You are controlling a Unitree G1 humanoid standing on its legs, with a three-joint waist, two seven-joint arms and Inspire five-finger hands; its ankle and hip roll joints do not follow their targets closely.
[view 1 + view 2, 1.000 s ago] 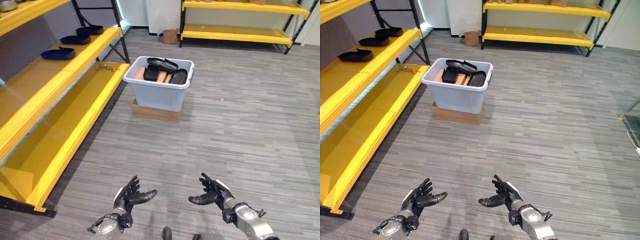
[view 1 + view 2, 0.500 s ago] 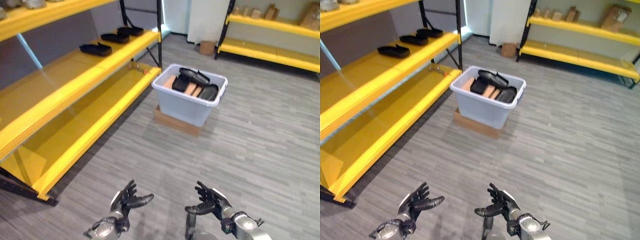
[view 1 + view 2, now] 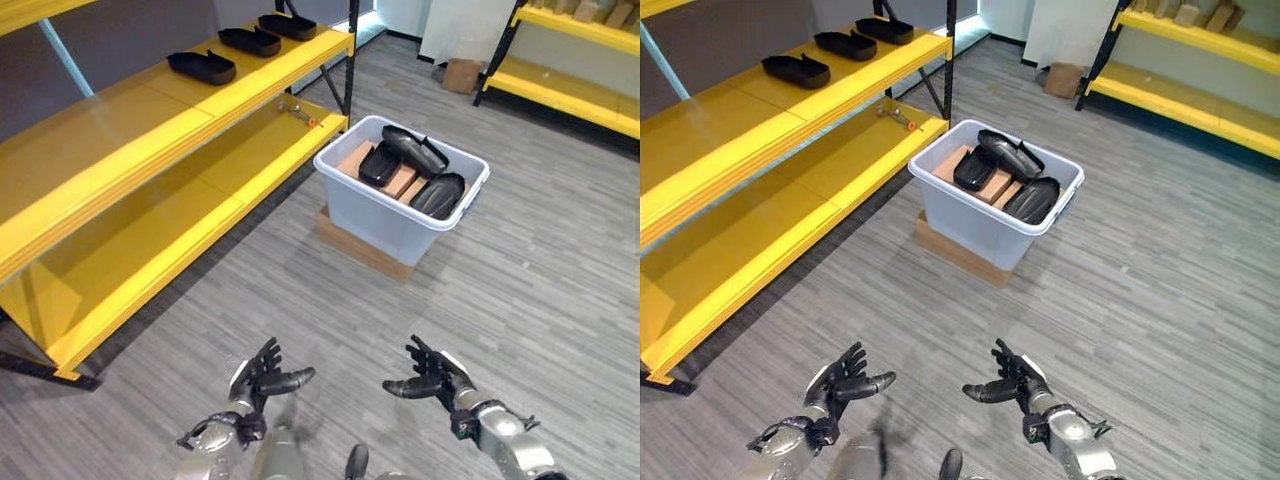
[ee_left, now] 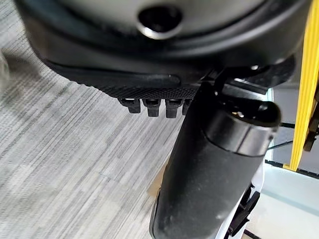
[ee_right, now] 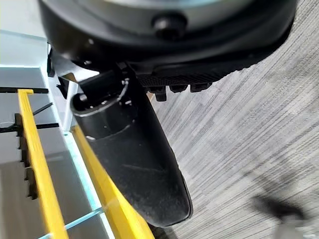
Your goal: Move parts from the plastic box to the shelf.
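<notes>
The left robot hand (image 3: 262, 381) and the right robot hand (image 3: 432, 378) hovered well above the grey floor (image 3: 560, 270), palms turned toward each other, fingers spread and relaxed, holding nothing. They were well apart from the plastic box (image 3: 380, 216), which stood farther ahead on a flat piece of cardboard (image 3: 362, 255), just beside the corner of the yellow shelf (image 3: 150, 150) on the robot's left. Inside the box lay 3 black parts (image 3: 412, 150) on top of brown cardboard pieces (image 3: 352, 158). On the shelf's middle level, 3 more black parts (image 3: 202, 66) sat in a row along the back edge, apart from one another. A small tool with an orange tip (image 3: 296, 110) lay on the lower level near the upright post. A second yellow shelf (image 3: 560, 90) stood at the far wall, with a brown carton (image 3: 460, 74) on the floor next to it.
</notes>
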